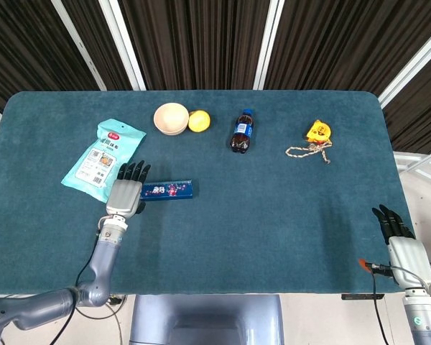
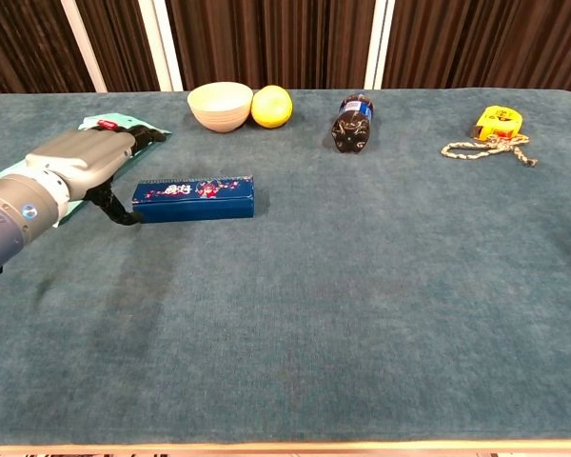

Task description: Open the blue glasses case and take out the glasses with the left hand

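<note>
The blue glasses case [image 1: 167,190] [image 2: 194,198] lies closed on the teal table, a long flat box with a red and white pattern on its lid. My left hand [image 1: 125,192] [image 2: 81,167] hovers just off the case's left end, palm down, fingers stretched and apart, holding nothing. Its thumb points down toward the cloth near the case's left end. The glasses are not visible. My right hand [image 1: 399,241] hovers at the table's near right edge, fingers straight and empty; only the head view shows it.
A teal snack pouch [image 1: 103,159] lies just left of and behind the left hand. A cream bowl [image 2: 220,105], a yellow fruit [image 2: 271,106], a lying cola bottle [image 2: 351,122] and a yellow tape measure with cord [image 2: 495,127] stand along the far side.
</note>
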Action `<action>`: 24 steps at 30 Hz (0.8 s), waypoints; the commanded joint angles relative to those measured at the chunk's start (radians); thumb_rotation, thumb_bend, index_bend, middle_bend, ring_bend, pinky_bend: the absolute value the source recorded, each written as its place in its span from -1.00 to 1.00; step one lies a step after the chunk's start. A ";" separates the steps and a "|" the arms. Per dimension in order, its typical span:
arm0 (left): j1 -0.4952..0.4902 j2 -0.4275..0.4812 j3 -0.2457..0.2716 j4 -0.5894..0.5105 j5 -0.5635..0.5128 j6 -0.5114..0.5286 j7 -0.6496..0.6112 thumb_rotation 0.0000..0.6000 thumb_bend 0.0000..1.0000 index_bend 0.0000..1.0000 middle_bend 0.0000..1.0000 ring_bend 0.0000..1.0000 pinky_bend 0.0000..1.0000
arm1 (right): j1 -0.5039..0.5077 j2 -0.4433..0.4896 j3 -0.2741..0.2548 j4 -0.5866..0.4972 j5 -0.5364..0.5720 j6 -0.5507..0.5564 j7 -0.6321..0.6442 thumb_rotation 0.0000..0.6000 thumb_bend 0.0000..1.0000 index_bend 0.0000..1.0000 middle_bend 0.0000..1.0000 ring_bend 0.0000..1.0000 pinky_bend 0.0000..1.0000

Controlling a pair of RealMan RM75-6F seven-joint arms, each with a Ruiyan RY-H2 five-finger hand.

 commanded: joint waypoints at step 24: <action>-0.039 0.044 -0.005 -0.088 -0.078 -0.055 0.073 1.00 -0.20 -1.00 -0.62 -1.00 -0.96 | 0.002 0.001 0.001 -0.002 0.001 -0.003 0.001 1.00 -0.74 -1.00 -1.00 -1.00 -0.58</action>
